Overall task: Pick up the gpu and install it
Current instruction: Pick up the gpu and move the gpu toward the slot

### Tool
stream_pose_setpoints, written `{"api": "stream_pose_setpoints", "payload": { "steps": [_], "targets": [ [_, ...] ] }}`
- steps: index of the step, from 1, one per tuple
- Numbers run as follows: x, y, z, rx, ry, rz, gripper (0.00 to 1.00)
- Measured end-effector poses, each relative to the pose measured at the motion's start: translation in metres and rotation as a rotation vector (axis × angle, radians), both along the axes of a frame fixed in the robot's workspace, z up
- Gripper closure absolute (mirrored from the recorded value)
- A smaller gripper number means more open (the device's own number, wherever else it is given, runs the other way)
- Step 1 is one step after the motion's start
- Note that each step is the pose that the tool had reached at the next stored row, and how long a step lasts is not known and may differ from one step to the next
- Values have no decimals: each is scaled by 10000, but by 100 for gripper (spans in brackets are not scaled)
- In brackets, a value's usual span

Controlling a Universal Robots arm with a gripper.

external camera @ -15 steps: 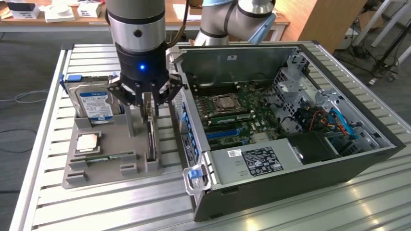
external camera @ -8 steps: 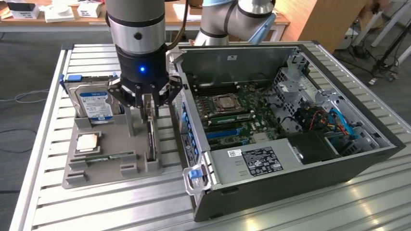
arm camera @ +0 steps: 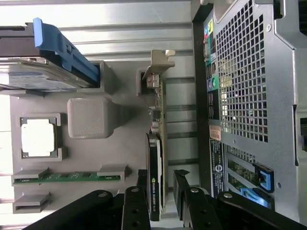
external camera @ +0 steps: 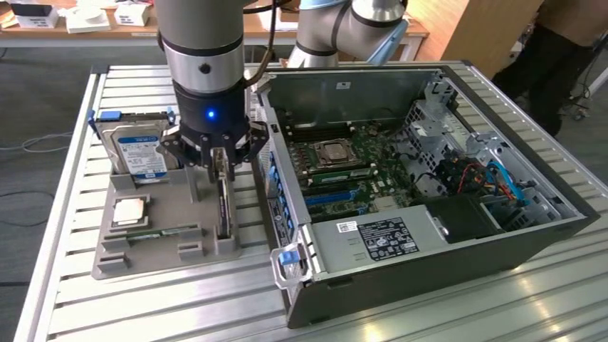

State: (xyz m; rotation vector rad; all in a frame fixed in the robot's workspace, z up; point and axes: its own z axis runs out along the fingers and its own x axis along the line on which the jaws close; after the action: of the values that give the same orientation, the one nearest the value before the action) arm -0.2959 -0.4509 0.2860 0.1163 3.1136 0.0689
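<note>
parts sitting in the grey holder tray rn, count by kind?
Silver hard drive with blue-white label: 1
Square silvery processor chip: 1
Slim green memory stick: 1
Dark flat gpu card with silvery metal bracket: 1
Total: 4

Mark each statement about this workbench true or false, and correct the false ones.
1. The gpu stands on edge in the gray tray. True.
2. The pincer grips the hard drive. False: it is open, straddling the gpu.
3. The computer case is open, with its motherboard exposed. True.
4. The hard drive lies flat on the table. False: it stands upright in the tray.
5. The gpu sits inside the case. False: it is in the tray, beside the case.
</note>
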Motion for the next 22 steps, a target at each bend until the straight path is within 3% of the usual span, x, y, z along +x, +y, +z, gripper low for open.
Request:
{"api": "stream_pose_setpoints", "payload": {
  "steps": [16, 22],
  "targets": [
    [-3, 0, -216, 1, -1, -1, 64],
    [-4, 0, -237, 1, -1, -1, 64]
  ]
}}
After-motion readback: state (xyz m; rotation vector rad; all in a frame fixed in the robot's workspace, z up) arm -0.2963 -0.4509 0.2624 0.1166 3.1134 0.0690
